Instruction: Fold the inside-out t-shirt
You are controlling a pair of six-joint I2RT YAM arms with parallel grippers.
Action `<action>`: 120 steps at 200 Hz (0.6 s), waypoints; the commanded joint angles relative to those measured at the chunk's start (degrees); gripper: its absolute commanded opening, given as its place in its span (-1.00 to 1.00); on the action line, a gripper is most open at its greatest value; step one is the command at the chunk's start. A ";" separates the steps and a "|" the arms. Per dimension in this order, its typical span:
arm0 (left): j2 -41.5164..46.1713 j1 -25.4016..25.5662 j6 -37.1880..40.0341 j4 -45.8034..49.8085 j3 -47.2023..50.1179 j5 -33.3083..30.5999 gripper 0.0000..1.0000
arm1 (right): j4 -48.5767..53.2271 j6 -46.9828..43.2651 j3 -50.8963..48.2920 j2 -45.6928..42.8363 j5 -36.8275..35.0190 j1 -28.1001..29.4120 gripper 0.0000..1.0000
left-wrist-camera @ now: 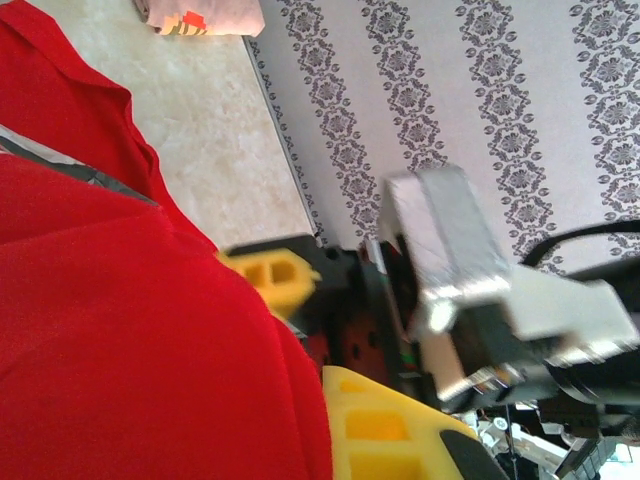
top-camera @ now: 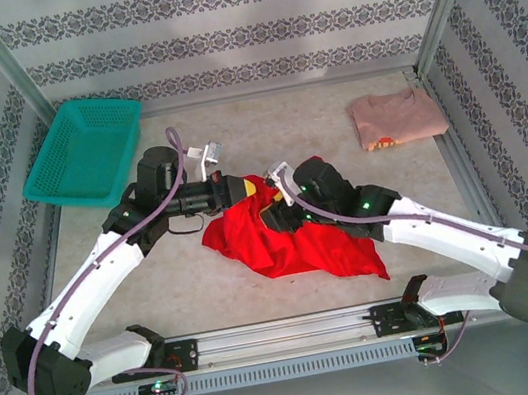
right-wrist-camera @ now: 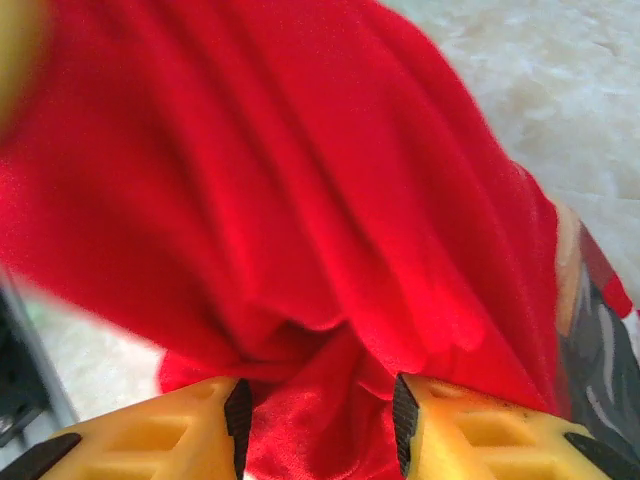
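the right gripper (right-wrist-camera: 320, 430) has its yellow fingers (right-wrist-camera: 150, 440) partway apart, and a bunch of red cloth fills the gap and touches both dark pads; i cannot tell whether they press it or merely stand around it. the folds of the inside-out t-shirt (right-wrist-camera: 300, 200) draw together at that gap and fan out above it, with pale bench showing past the cloth's edges

the left gripper (top-camera: 245, 188) is closed, and the shirt's upper left edge rises to its tip, so it looks pinched there. in the left wrist view both yellow fingers show at the edge of the red cloth (left-wrist-camera: 120, 350), which fills the left side of the picture

from above, the two grippers meet tip to tip near the middle of the bench (top-camera: 198, 290), the right gripper (top-camera: 271, 211) just beside the left. the t-shirt (top-camera: 302, 242) lies crumpled under and in front of them, trailing toward the right arm in a point

a teal basket (top-camera: 84, 151) sits at the far left corner, well apart from the shirt. a folded pale pink shirt (top-camera: 398, 117) lies at the far right, near the patterned wall (left-wrist-camera: 450, 90)
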State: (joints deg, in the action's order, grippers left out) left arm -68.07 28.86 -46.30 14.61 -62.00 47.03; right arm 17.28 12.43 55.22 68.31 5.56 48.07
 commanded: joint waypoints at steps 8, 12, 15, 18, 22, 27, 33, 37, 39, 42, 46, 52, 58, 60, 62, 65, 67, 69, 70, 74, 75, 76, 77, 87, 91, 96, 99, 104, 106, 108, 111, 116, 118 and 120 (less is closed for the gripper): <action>1.65 -0.03 2.42 0.84 -0.23 3.06 -1.00 | -3.23 -1.52 3.87 3.39 -1.80 -1.03 -0.10; 1.69 -0.02 2.59 1.00 -0.21 3.10 -1.00 | -3.58 -1.74 4.07 3.83 -1.55 -1.10 -0.10; 1.71 -0.03 2.71 1.10 -0.20 3.15 -1.00 | -3.77 -1.85 4.29 4.11 -1.45 -1.20 -0.10; 1.72 0.00 2.83 1.16 -0.18 3.18 -1.00 | -3.91 -2.06 4.42 4.45 -1.36 -1.23 -0.10; 1.65 -0.03 2.94 1.21 -0.13 3.27 -1.00 | -3.99 -2.27 4.69 4.80 -1.28 -1.38 -0.10; 1.59 -0.03 3.04 1.21 -0.10 3.40 -1.00 | -3.83 -2.67 5.07 5.14 -1.05 -1.55 -0.11; 1.61 0.01 3.33 1.69 -0.27 3.42 -1.00 | -3.38 -3.14 5.48 5.41 -0.84 -1.86 -0.12; 1.62 -0.03 3.73 2.21 -0.42 3.28 -1.00 | -3.14 -3.34 5.61 5.36 -0.70 -2.13 -0.14; 1.60 -0.03 3.93 2.49 -0.47 3.26 -1.00 | -3.13 -3.43 5.60 5.34 -0.54 -2.29 -0.14; 1.62 -0.03 4.34 2.86 -0.62 3.13 -1.00 | -3.30 -3.51 5.49 5.17 -0.24 -2.55 -0.15; 1.64 -0.04 4.70 3.25 -0.73 3.14 -1.00 | -3.46 -3.48 5.27 4.97 0.40 -3.00 -0.17; 1.71 -0.03 5.02 3.47 -0.68 3.14 -1.00 | -3.81 -3.41 4.80 4.53 1.66 -3.84 -0.19; 1.71 -0.03 5.36 3.58 -0.81 3.10 -1.00 | -4.76 -3.29 4.21 4.08 3.57 -4.91 -0.20; 1.72 -0.06 5.39 3.58 -0.84 3.19 -1.00 | -5.14 -3.22 3.93 3.97 4.70 -5.27 -0.20; 1.74 -0.04 5.42 3.58 -0.84 3.26 -1.00 | -5.61 -3.20 3.69 3.90 5.70 -5.62 -0.20; 1.74 -0.07 5.49 3.58 -0.78 3.38 -1.00 | -6.32 -3.07 3.40 3.79 7.35 -6.13 -0.21; 1.74 -0.04 5.56 3.63 -0.76 3.50 -1.00 | -6.76 -3.08 3.23 3.72 8.48 -6.39 -0.23; 1.68 -0.04 5.68 3.66 -0.78 3.55 -1.00 | -7.22 -2.97 3.07 3.79 9.55 -6.71 -0.25; 1.65 -0.04 5.73 3.66 -0.81 3.53 -1.00 | -7.46 -3.00 2.97 3.82 10.08 -6.87 -0.26; 1.69 -0.08 5.99 3.82 -0.83 3.51 -1.00 | -8.29 -3.02 2.85 3.91 12.00 -7.34 -0.31; 1.70 -0.06 6.06 3.88 -0.79 3.51 -1.00 | -8.52 -3.02 2.82 3.88 12.45 -7.45 -0.32; 1.71 -0.05 6.10 3.90 -0.82 3.51 -1.00 | -8.73 -3.02 2.80 3.95 12.93 -7.55 -0.34; 1.71 -0.04 6.21 3.96 -0.79 3.51 -1.00 | -8.91 -2.98 2.75 4.03 13.40 -7.64 -0.35; 1.69 -0.03 6.93 4.76 -0.91 3.15 -1.00 | -10.29 -3.80 2.83 4.80 18.03 -8.31 -0.52; 1.70 -0.04 7.20 5.02 -1.02 2.91 -1.00 | -10.43 -4.00 3.21 5.06 19.60 -8.48 -0.62; 1.68 -0.05 7.46 5.22 -1.16 2.53 -1.00 | -10.39 -4.11 3.48 5.60 21.57 -8.65 -0.77; 1.76 -0.04 7.60 5.25 -1.11 2.35 -1.00 | -10.34 -4.07 3.56 5.74 22.79 -8.89 -0.85; 1.73 -0.12 7.88 5.25 -1.11 1.94 -1.00 | -10.56 -3.91 3.58 5.71 24.62 -9.23 -0.98; 1.72 -0.10 8.00 5.27 -1.11 1.82 -1.00 | -10.52 -3.82 3.42 5.74 25.41 -9.34 -1.00; 1.78 -0.12 8.10 5.37 -1.17 1.53 -1.00 | -10.58 -3.70 3.28 5.64 25.80 -9.47 -1.00; 1.77 -0.12 8.26 5.49 -1.14 1.26 -1.00 | -10.55 -3.52 3.02 5.35 26.34 -9.78 -1.00; 1.73 -0.25 8.56 5.64 -1.27 0.60 -1.00 | -10.70 -3.07 2.48 4.86 27.33 -10.07 -1.00; 1.76 -0.29 8.66 5.68 -1.24 0.39 -1.00 | -10.82 -2.92 2.18 4.56 27.80 -10.34 -1.00; 1.82 -0.36 8.74 5.69 -1.21 0.23 -1.00 | -10.90 -2.76 1.82 4.27 28.29 -10.62 -1.00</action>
State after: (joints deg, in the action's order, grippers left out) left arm -67.85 28.86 -40.77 18.70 -62.00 48.84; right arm 9.82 9.13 58.50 73.45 22.61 38.81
